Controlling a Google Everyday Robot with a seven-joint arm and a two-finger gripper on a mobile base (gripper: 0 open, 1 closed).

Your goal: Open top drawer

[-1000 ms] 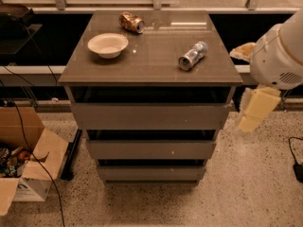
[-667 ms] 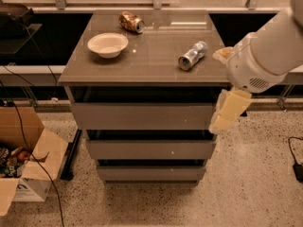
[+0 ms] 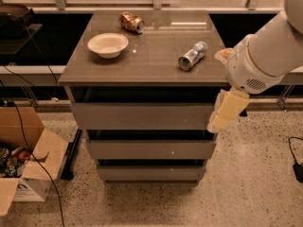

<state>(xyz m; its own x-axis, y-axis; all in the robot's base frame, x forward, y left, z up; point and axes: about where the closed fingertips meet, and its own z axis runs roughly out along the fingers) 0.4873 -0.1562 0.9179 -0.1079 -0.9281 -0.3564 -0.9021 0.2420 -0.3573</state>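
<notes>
The top drawer [image 3: 142, 116] is the widest grey-brown front, just under the cabinet's tabletop [image 3: 147, 65], and it is closed. Two narrower drawer fronts sit below it, the middle one [image 3: 151, 149] and the bottom one [image 3: 151, 173], both closed. My gripper [image 3: 221, 113] is cream-coloured and hangs down from the white arm [image 3: 265, 56]. It is at the right end of the top drawer's front and overlaps its right edge.
On the tabletop stand a white bowl [image 3: 108, 44], a crushed gold can [image 3: 131, 21] and a silver can [image 3: 192, 55] lying on its side. An open cardboard box [image 3: 28, 162] and cables lie on the floor at left. A black cable [image 3: 297, 167] lies at right.
The arm has swung left. The gripper has moved from beside the cabinet's right side to the right end of the top drawer front. The drawers have not moved.
</notes>
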